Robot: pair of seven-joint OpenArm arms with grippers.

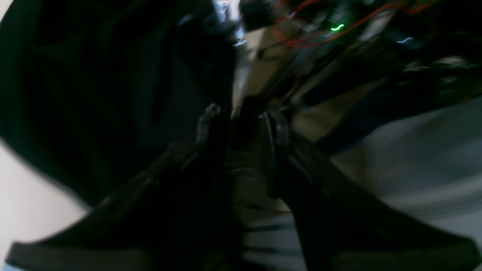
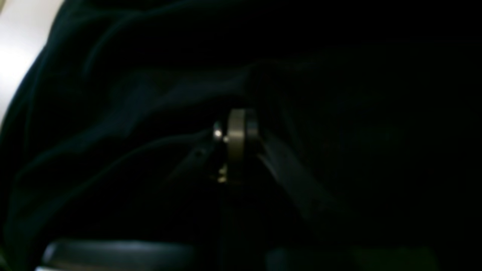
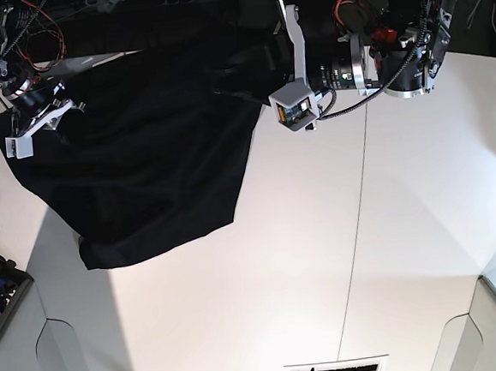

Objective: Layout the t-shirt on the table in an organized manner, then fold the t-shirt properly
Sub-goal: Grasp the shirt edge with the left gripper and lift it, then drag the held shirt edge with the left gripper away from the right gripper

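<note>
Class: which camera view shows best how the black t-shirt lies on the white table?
The base view: the whole t-shirt spreads across the table there, hem toward the camera. The left wrist view shows only a blurred dark edge of it, the right wrist view only dim folds.

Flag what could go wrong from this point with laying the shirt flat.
The t-shirt lies bunched at the table's far corner, so part could slip off the back edge. The left gripper seems to be parting beside dark cloth; a dropped edge may fold under. The right gripper is shut amid folds and could drag extra layers.
</note>
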